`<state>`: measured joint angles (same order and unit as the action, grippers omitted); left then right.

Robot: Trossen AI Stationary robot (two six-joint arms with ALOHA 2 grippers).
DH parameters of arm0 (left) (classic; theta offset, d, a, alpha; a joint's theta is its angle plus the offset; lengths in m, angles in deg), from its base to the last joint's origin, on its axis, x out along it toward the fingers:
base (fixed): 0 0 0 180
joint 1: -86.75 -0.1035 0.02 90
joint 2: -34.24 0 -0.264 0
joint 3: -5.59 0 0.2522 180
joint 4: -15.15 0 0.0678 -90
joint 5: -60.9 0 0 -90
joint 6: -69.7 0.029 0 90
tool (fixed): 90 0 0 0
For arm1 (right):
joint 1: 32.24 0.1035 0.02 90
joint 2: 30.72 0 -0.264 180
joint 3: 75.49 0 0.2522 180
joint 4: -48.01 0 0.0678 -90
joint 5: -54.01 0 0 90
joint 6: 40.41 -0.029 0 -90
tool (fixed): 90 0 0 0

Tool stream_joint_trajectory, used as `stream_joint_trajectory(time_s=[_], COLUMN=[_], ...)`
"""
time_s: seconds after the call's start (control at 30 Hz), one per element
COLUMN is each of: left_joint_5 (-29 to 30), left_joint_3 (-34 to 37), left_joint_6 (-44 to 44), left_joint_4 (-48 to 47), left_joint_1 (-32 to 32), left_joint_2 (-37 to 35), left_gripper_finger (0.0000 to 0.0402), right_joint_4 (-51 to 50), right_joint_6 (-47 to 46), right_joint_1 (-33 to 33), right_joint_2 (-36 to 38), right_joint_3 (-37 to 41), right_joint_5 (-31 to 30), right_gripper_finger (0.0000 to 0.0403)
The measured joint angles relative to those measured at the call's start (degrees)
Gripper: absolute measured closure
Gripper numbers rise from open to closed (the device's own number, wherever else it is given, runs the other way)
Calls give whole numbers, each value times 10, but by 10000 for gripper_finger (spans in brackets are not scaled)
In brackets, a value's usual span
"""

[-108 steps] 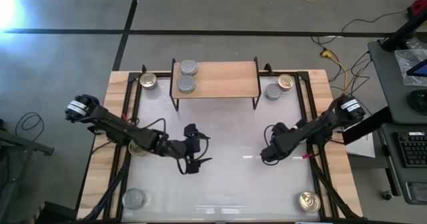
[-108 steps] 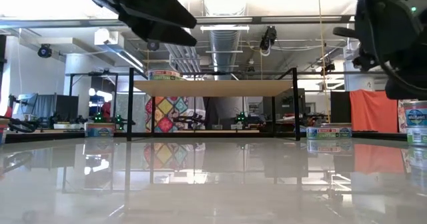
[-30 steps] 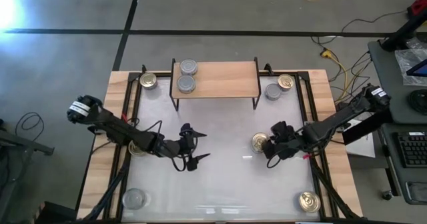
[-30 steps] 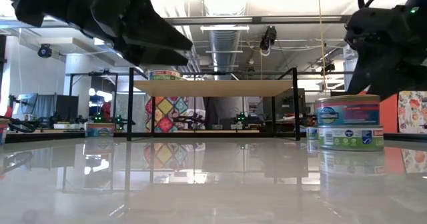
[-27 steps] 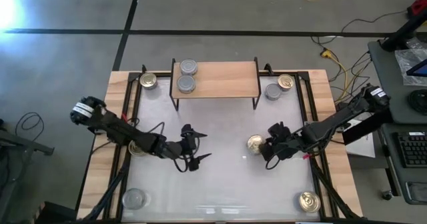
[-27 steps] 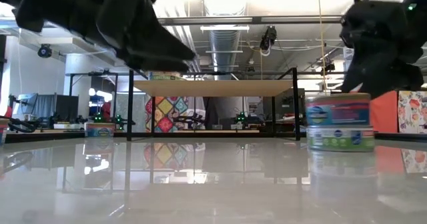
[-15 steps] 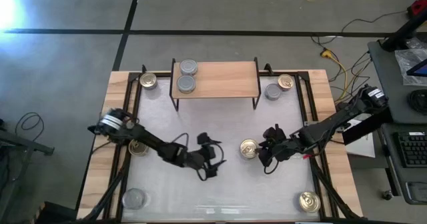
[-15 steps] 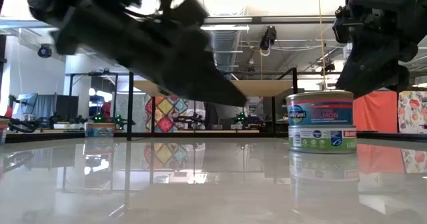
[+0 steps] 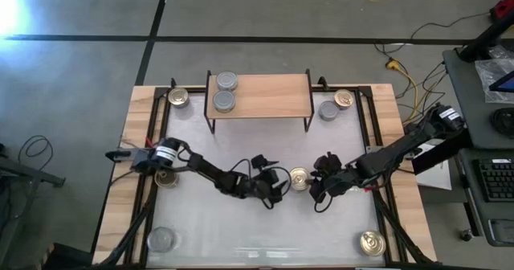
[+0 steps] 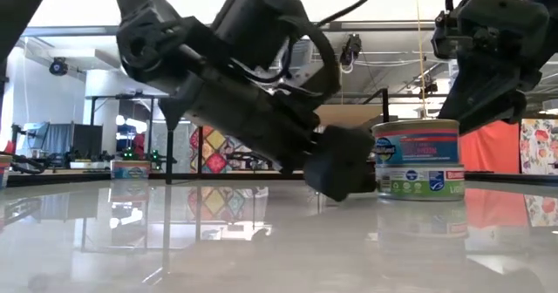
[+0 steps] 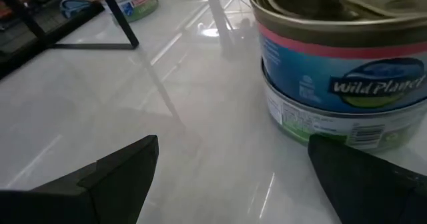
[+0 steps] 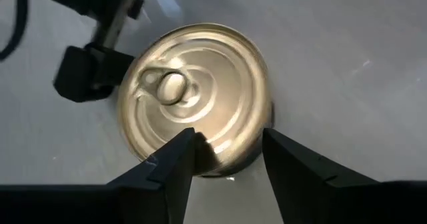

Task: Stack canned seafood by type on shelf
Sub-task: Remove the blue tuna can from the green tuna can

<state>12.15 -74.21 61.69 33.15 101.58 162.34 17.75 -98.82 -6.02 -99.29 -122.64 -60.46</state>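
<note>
A gold-topped can (image 9: 299,178) stands upright on a second can at the white table's middle; its wall (image 10: 418,158) is blue and pink, the lower can's white and green. My left gripper (image 9: 281,185) is open just left of it, low over the table. Its fingers (image 11: 127,171) stop short of the can (image 11: 340,71) and touch nothing. My right gripper (image 9: 314,185) is open at the can's right side. The wooden shelf (image 9: 269,97) stands at the far edge with two silver-topped cans (image 9: 226,91) on its left end. My right gripper (image 12: 227,141) slants down from the table's right. One fingertip (image 12: 183,141) stands over the right-hand part of the can's top rim (image 12: 220,147), the other beside its wall. Whether they touch the can I cannot tell. The can stands on the lower can, which stands on the table.
Loose cans lie around: a gold one (image 9: 166,178) under my left arm, a silver one (image 9: 161,239) near left, a gold one (image 9: 371,242) near right, a gold one (image 9: 177,98) left of the shelf, a silver (image 9: 328,109) and a gold (image 9: 344,99) right of it.
My left gripper has swept toward the table's right and down, ending low beside the can, still open. The gold-topped can and the can under it have slid a little along the table toward the left, upright, with my right gripper following close behind them.
</note>
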Motion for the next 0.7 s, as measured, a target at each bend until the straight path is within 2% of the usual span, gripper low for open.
stream_joint_trajectory(time_s=[0.37,0.53,0.7], left_joint_5=[-17,-16,-16], left_joint_3=[-11,-11,0], left_joint_6=[-11,-10,8], left_joint_4=[7,7,1], left_joint_1=[-5,-5,-3], left_joint_2=[15,15,2], left_gripper_finger=[29,29,29], right_joint_4=[74,73,36], right_joint_6=[91,99,153], right_joint_1=[0,0,3], right_joint_2=[-6,-6,-4], right_joint_3=[1,1,-23], right_joint_5=[0,-9,-9], right_gripper_finger=[237,236,220])
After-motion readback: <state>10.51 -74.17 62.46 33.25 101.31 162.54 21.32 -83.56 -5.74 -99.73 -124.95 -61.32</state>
